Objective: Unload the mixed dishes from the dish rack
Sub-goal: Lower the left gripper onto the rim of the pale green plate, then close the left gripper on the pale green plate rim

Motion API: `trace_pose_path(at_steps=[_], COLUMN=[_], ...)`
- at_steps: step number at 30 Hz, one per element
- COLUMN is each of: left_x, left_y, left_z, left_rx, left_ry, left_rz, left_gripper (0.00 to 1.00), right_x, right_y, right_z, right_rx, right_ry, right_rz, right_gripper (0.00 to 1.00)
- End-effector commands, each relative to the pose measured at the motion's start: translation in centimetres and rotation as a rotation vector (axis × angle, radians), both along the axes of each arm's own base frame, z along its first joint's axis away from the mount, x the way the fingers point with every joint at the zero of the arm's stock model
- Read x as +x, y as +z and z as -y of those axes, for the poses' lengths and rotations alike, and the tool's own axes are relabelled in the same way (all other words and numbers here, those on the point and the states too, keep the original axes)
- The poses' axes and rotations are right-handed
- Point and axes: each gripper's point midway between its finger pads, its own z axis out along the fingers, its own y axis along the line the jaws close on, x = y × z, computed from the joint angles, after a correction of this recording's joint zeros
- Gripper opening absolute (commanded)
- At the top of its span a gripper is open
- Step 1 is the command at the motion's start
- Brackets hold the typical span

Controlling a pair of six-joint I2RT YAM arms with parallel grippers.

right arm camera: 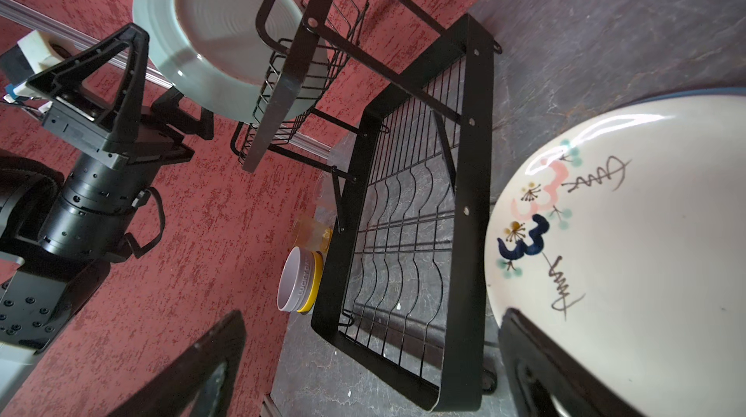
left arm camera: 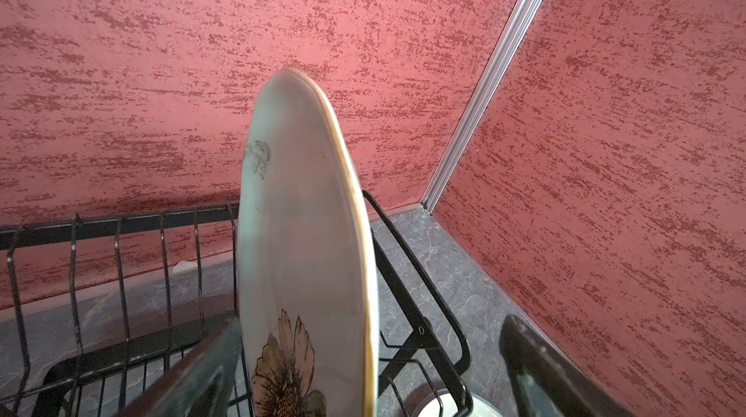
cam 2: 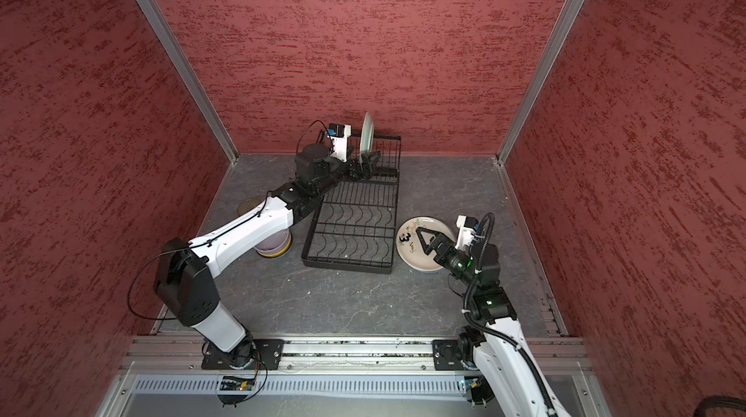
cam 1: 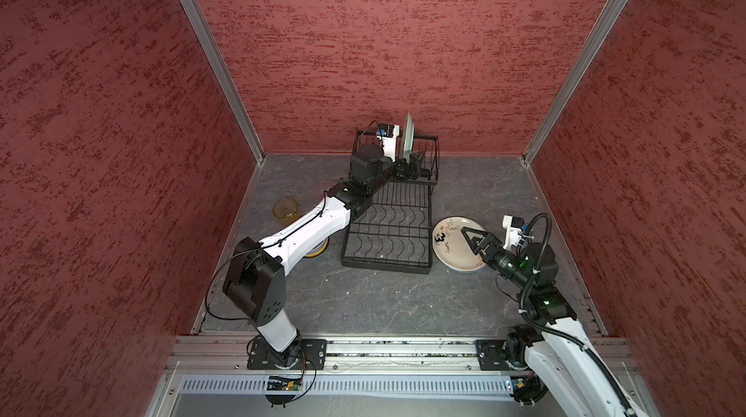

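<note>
Left gripper point(cam 1: 408, 164): was seen spread fully wide in the back tier, one finger set on each side of the pale green flowered ceramic plate point(left arm camera: 302, 233); nothing was clamped.
Flowered plate: was stood upright on edge in the raised basket-like back tier, its top rising above the wires.
Black wire two-tier dish rack point(cam 1: 385, 267): was placed towards the rear of the table, back tier nearest the rear wall.
White round plate painted with blue and pink threes point(cam 1: 454, 259): was laid flat on the table just right of the rack.
Right gripper point(cam 1: 473, 239): was held wide apart over that plate, nothing gripped; it was not touching it.
Lilac round bowl point(cam 2: 272, 243): was nested in a yellow bowl point(cam 2: 278, 254) left of the rack, partly hidden under the left arm.
Amber clear glass tumbler point(cam 1: 286, 209): was stood on the table further left, near the side wall.
Dark grey stone-patterned table point(cam 1: 363, 306): was enclosed by red textured walls point(cam 1: 363, 51).
</note>
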Motion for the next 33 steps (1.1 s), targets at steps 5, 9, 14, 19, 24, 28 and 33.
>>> trace_pose_path(at_steps=[5, 9, 14, 19, 24, 28, 33], left_x=[1.0, 1.5, 2.2, 2.8, 3.0, 3.1, 3.3], left_y=[-0.4, -0.8, -1.5, -2.2, -2.5, -2.3, -2.3], left_z=[0.5, 0.4, 0.2, -0.3, -0.3, -0.5, -0.6], left_rx=[0.014, 0.028, 0.050, 0.075, 0.093, 0.097, 0.113], left_ry=[-0.004, 0.014, 0.044, 0.084, 0.090, 0.107, 0.117], left_rz=[-0.007, -0.014, -0.021, -0.029, -0.022, -0.012, 0.005], left_gripper=[1.00, 0.99, 0.99, 0.99, 0.92, 0.80, 0.62], right_x=[0.1, 0.0, -0.2, -0.3, -0.1, -0.1, -0.1], right_y=[1.1, 0.8, 0.3, 0.2, -0.1, -0.2, -0.5], right_z=[0.3, 0.4, 0.5, 0.6, 0.7, 0.7, 0.8], right_rx=[-0.023, -0.026, -0.032, -0.039, -0.043, -0.044, -0.044], right_ry=[-0.012, -0.015, -0.021, -0.026, -0.031, -0.032, -0.037], right_rz=[0.037, 0.028, 0.020, 0.019, 0.011, 0.008, 0.001], right_gripper=[0.99, 0.99, 0.99, 0.99, 0.99, 0.99, 0.99])
